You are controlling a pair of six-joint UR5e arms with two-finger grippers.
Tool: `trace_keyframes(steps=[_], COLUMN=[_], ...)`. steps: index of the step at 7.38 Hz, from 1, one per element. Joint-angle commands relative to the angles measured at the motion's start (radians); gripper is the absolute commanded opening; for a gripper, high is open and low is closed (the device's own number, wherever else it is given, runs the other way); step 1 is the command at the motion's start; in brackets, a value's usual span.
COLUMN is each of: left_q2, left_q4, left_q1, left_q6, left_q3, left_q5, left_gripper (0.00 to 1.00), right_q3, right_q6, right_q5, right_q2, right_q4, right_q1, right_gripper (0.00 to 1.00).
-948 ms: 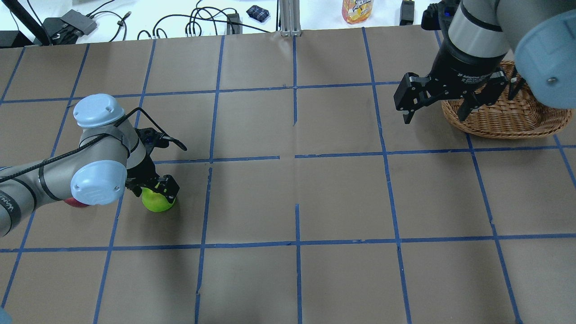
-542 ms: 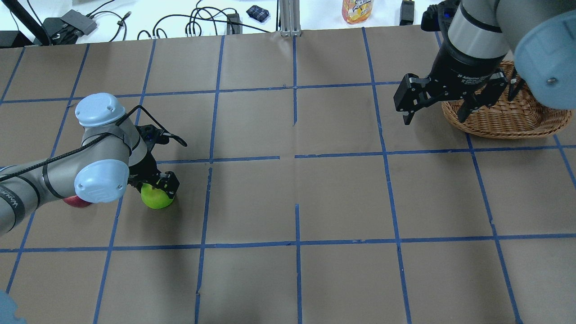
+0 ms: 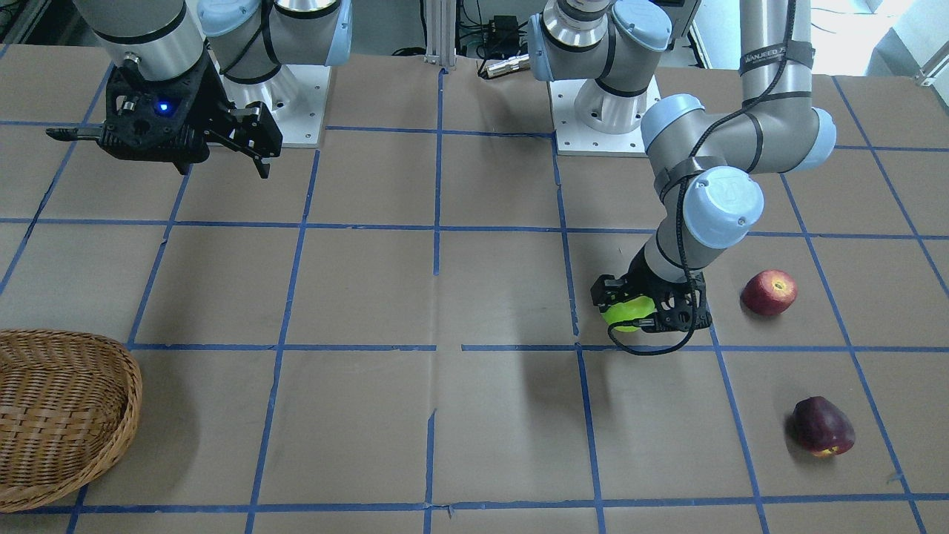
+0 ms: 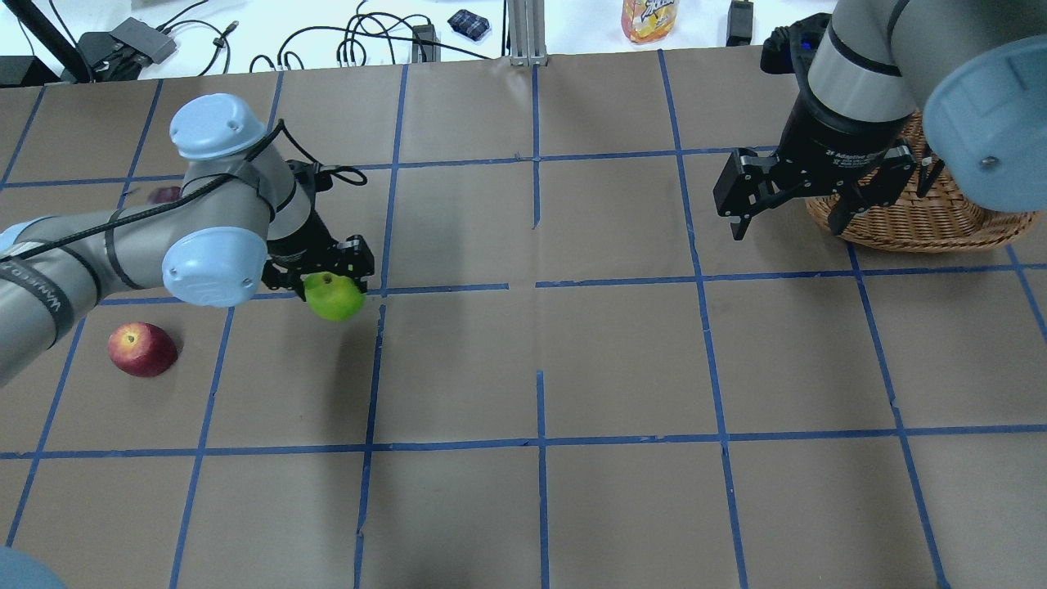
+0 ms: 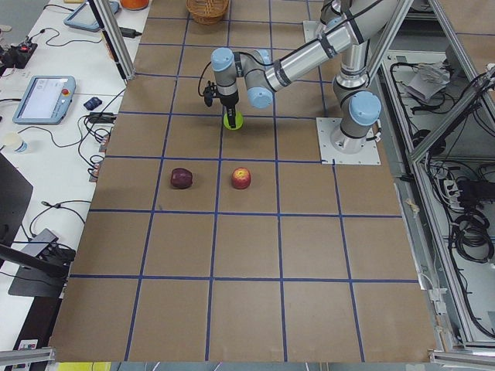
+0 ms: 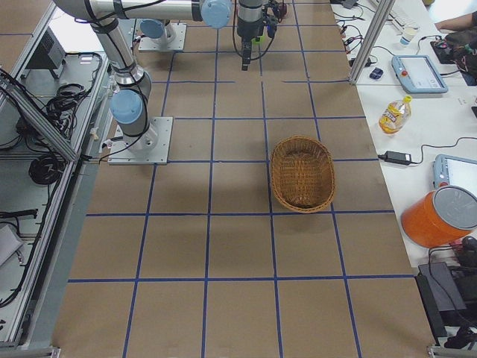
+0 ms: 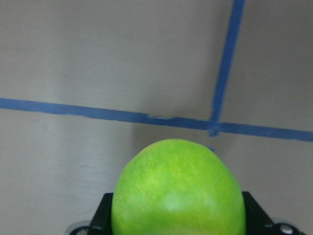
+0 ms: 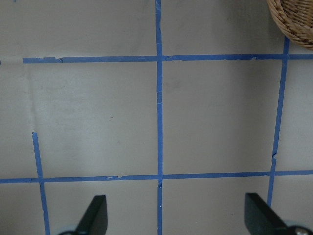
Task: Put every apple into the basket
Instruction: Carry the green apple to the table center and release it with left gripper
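Observation:
My left gripper [image 4: 327,278] is shut on the lime green apple [image 4: 333,296] and holds it just above the table; the apple fills the bottom of the left wrist view [image 7: 178,191] and shows in the front view [image 3: 626,311]. The red apple [image 4: 141,349] lies on the table near my left arm. The dark maroon apple [image 3: 821,426] lies farther out, mostly hidden behind that arm in the overhead view. My right gripper [image 4: 787,229] is open and empty, hovering just left of the wicker basket [image 4: 924,217]. The basket looks empty in the right side view [image 6: 302,173].
Brown paper with a blue tape grid covers the table. Beyond its far edge are cables [image 4: 360,41], a juice bottle [image 4: 650,16] and a metal post [image 4: 523,33]. An orange container [image 6: 440,216] and tablets sit on the side bench.
My left arm has lifted the green apple and carried it toward the far side and the right. The red apple is now uncovered. My right gripper has barely moved.

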Motion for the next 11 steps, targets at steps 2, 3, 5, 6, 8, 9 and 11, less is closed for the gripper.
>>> trace_keyframes(steps=[2,3,5,6,8,9,11], left_q2=[-0.173,-0.214,-0.236,-0.222,-0.164,-0.099,0.015], left_q4=[0.036,0.05,0.053,0.048,0.0,-0.112,-0.287], left_q1=[-0.243,-0.279,-0.287,-0.282,-0.224,-0.152,0.028], left_q6=[-0.344,-0.364,-0.347,-0.344,-0.273,-0.161,0.075], left_q3=[0.169,0.188,0.188,0.186,0.189,0.189,0.159], left_q5=[-0.072,-0.08,-0.069,-0.069,-0.063,-0.013,0.117], left_gripper=[0.35,0.36,0.99,1.0,1.0,1.0,1.0], right_q3=[0.001,-0.004,0.001,0.001,0.012,0.013,0.001], right_q6=[0.011,-0.001,0.013,0.013,0.017,0.018,0.144], right_q5=[0.014,-0.002,0.012,0.015,0.007,0.013,0.017], right_q2=[0.008,0.01,0.014,0.024,0.071,0.092,0.174], right_q4=[-0.006,-0.039,-0.09,-0.096,-0.099,-0.139,-0.215], right_q1=[0.0,-0.005,0.0,0.0,0.0,0.001,0.049], right_gripper=[1.0,1.0,1.0,1.0,1.0,1.0,1.0])
